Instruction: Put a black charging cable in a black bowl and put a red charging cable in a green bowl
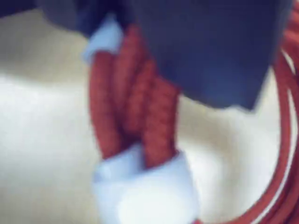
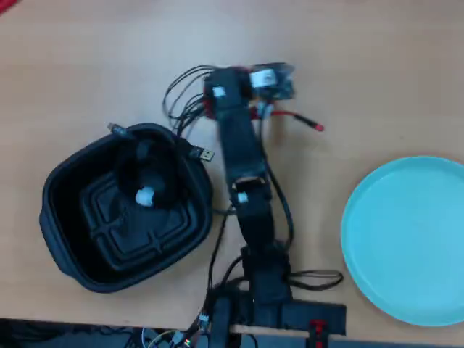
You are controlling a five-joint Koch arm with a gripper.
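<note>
- A hobby robot arm [image 2: 243, 156] stretches from its base at the bottom centre of the overhead view up to the upper middle of a wooden desk [image 2: 87, 51].
- In the wrist view, the dark blue gripper [image 1: 140, 51] fills the top of the frame and is closed around a bundle of red braided cable [image 1: 135, 107]; the picture is blurred, so the exact grip on the strands is hard to read.
- A white tie [image 1: 145, 186] binds the red strands at the bottom centre of the wrist view, and a second white band [image 1: 105, 39] shows near the gripper at the upper left.
- More red loops curve down the right edge of the wrist view.
- From above, one end of the red cable sticks out to the right of the arm's head, lying over bare desk; whether the coil is lifted off the surface cannot be told.
- The black cable [image 2: 148, 170] lies coiled inside the black bowl [image 2: 61, 239] at the left of the overhead view, with one plug reaching over the bowl's upper right rim.
- The green bowl [image 2: 406, 239] sits at the right edge of the overhead view, well apart from the red cable.
</note>
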